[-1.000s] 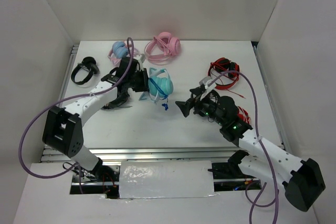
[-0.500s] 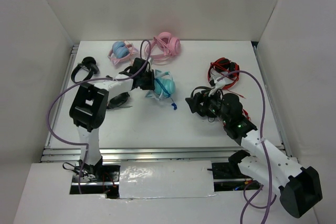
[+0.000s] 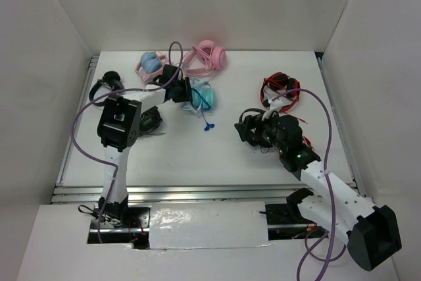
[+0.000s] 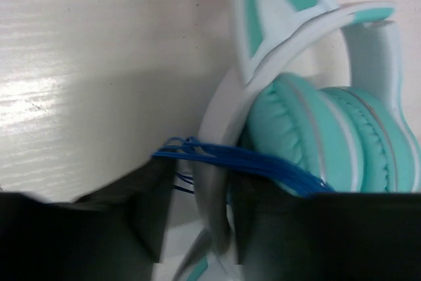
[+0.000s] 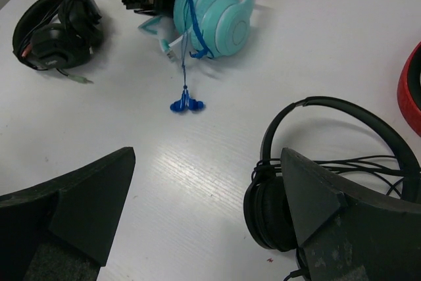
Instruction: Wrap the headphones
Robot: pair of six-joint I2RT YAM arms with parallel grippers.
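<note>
The teal cat-ear headphones (image 3: 204,99) lie folded on the white table, left of centre toward the back. A thin blue cable (image 4: 256,163) is wound in several turns around the ear cups (image 5: 214,11). The cable's blue earbuds trail onto the table in front. My left gripper (image 3: 186,93) sits at their left side. Its jaws (image 4: 200,179) stand slightly parted around the pale headband (image 4: 214,202), with a gap showing on the left side. My right gripper (image 5: 207,156) hovers wide open over a black pair, right of the headphones, with nothing between its fingers.
A pink-and-blue pair (image 3: 152,64) and an all-pink pair (image 3: 205,57) lie at the back. Black headphones (image 3: 105,87) rest at far left, and another black set (image 3: 150,122) lies under the left arm. Red headphones (image 3: 281,93) and a black pair (image 5: 309,182) lie by my right gripper.
The left gripper carried the headphones toward the back of the table, and its jaws have loosened from shut. The right gripper drew back to the right and stayed open.
</note>
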